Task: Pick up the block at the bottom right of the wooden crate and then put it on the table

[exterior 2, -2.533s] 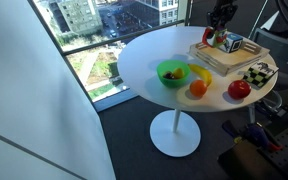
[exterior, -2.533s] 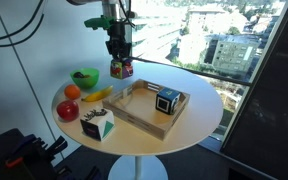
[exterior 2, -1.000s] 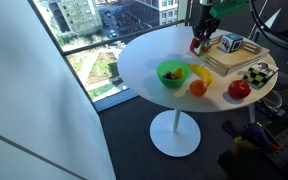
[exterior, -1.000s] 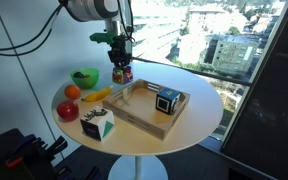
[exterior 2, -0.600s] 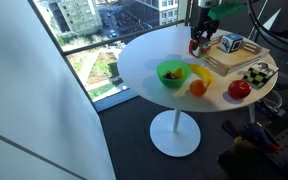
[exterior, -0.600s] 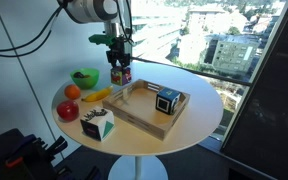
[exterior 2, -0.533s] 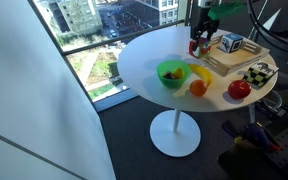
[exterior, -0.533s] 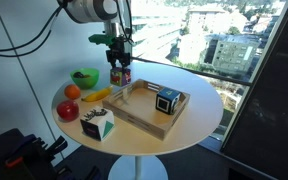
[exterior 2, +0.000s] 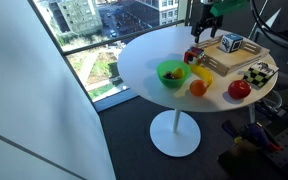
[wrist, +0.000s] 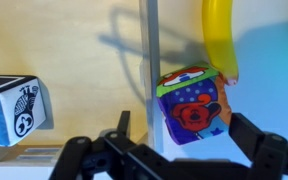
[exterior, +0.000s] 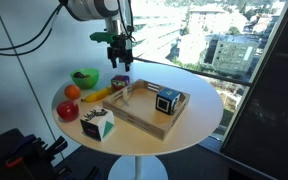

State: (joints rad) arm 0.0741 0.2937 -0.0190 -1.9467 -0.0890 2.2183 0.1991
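Right beneath my wrist, the block [wrist: 191, 104] sits on the table [wrist: 279, 85], outside the crate [wrist: 149, 60] and just beside its wall, with the banana [wrist: 220, 45] tip against its far corner. My gripper [wrist: 180, 138] is spread wide, well above the block, grasping nothing. I judge the set-down done. The good move from here is a straight lift. Farther in, the blue-and-black cube [wrist: 14, 108] lies inside the crate.

The wrist view alone shows the block's side against the wall. The height I hang above the block [exterior: 120, 85] appears only in both exterior views.
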